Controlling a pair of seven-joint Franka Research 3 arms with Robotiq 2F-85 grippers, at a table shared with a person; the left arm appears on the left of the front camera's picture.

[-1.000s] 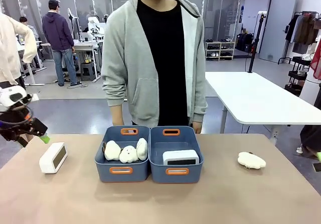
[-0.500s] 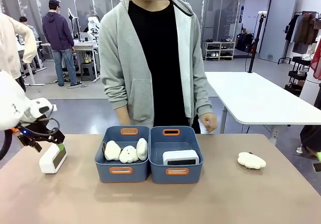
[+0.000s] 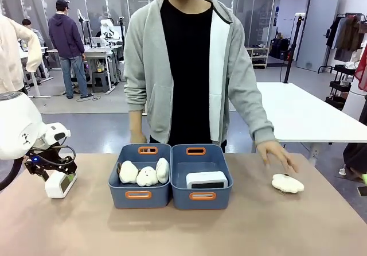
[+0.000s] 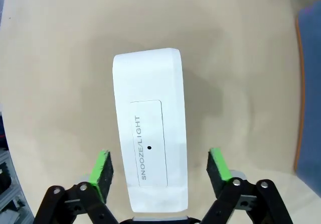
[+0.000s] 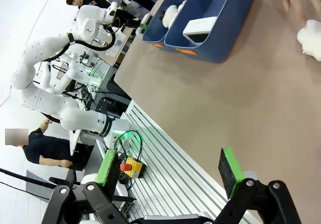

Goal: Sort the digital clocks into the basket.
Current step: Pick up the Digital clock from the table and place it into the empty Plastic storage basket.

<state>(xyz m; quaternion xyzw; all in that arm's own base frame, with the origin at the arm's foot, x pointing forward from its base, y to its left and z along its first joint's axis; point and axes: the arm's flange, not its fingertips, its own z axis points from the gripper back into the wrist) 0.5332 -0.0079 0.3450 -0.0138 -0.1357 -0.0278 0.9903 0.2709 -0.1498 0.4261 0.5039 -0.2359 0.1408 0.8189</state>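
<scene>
Far to the left of the basket (image 3: 182, 198), your left gripper (image 3: 59, 174) now sits down over the white digital clock (image 3: 60, 185). A second ago it hung higher and further left, clear of the clock. In the left wrist view the left gripper (image 4: 160, 169) straddles the clock (image 4: 149, 128), whose top bears a SNOOZE/LIGHT button. The green pads (image 4: 102, 171) stand spread on either side, with a gap showing at each, so nothing is pinched. The clock itself rests on the table where it stood before, well apart from the basket.

Touching the basket's left wall is the twin bin (image 3: 120, 200), with three cream plush toys (image 3: 146, 175) in it, unchanged. The basket holds the second digital clock (image 3: 206, 179), lying as it did earlier.

To the right of the basket, the person's hand (image 3: 278, 154) has come forward over the table. It now hovers just beside the loose plush toy (image 3: 287, 182), which has not moved.

Your right gripper (image 5: 169, 169) hangs well apart from the basket, jaws spread wide and nothing between them.
</scene>
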